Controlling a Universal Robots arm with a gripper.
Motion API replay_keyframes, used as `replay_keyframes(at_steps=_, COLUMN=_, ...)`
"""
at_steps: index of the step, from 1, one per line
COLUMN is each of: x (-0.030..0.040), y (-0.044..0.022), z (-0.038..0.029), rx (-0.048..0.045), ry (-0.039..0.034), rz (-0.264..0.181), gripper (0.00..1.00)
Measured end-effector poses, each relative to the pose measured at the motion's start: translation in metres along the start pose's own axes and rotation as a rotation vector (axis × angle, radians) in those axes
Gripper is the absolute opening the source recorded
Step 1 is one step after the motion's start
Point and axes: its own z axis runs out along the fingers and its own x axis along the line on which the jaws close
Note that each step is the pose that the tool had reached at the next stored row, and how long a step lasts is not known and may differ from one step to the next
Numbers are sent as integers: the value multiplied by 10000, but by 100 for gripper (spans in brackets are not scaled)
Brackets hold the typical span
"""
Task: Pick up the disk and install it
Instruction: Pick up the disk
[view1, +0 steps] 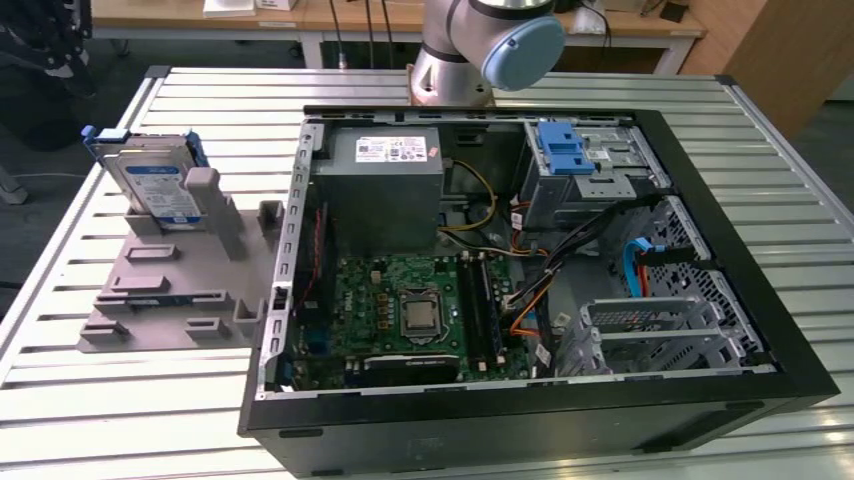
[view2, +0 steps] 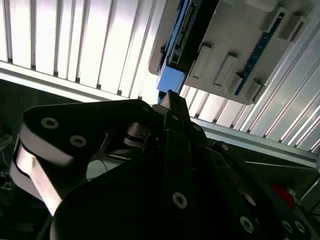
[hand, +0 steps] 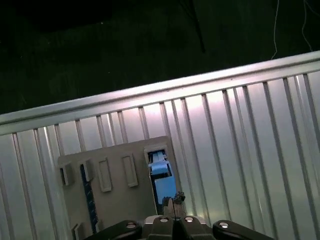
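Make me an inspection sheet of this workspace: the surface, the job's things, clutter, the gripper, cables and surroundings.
Surface: slatted metal table, carrying an open computer case and a grey holder.
Job's things: the disk stands on edge in the grey holder, outside the case; not yet installed.
Clutter: nothing seen.
Gripper: the gripper hangs above the disk's blue end in the first wrist view; there is no contact.
Cables: black, blue and orange cables lie loose inside the case.
Surroundings: wooden desks behind the table; robot arm base at its far edge.
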Motion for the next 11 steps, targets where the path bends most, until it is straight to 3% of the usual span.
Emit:
replay_keyframes(at_steps=5, x=0, y=-1, z=1, rx=14, ry=0, rz=576, gripper=11)
replay_keyframes(at_steps=11, x=1, y=0, z=1, rx=14, ry=0, rz=556, gripper=11)
